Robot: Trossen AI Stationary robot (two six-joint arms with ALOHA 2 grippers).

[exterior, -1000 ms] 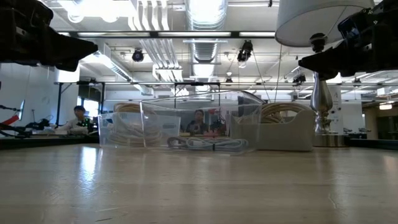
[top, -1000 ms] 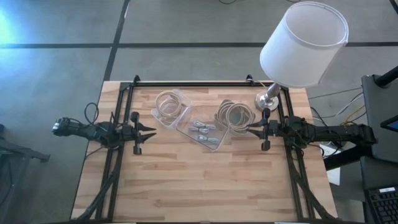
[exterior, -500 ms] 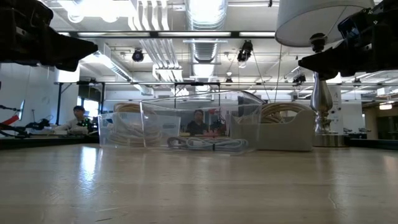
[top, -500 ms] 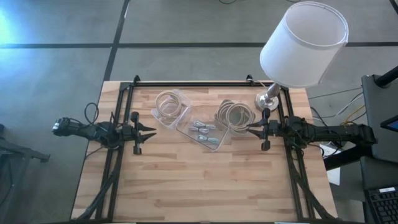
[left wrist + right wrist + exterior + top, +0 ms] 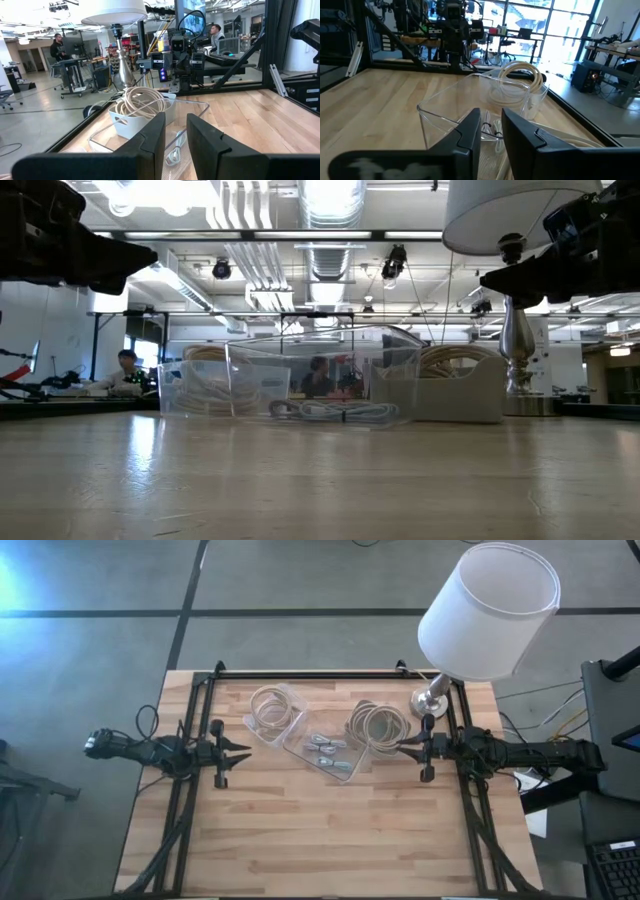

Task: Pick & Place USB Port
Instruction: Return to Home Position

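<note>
High view, centre of frame: coiled beige-brown USB cable (image 5: 380, 723), lying loose in a pale gray plastic bin (image 5: 460, 400) just beside the right gripper (image 5: 403, 747). Adjoining toward frame left: several thin white USB cables (image 5: 322, 747), flat on the floor of a transparent rectangular bin (image 5: 260, 385). Further up-left, a small clear tub (image 5: 252, 725) holds another pale coil (image 5: 275, 708). Handling, as judged: cables light, limp and springy, with smooth jackets. Loops are likely to spill if caught by one strand, so they are best taken across the bunched coil, not by the connector. Bins thin-walled, light, apt to slide. Opposite, the left gripper (image 5: 243, 751) sits toward the left side of the light wooden table (image 5: 320, 840), apart from the bins. Both grippers are level, fingers a narrow gap apart, holding nothing. White-shaded lamp (image 5: 488, 608), upper right. Sorting appears complete; arms look parked.
</note>
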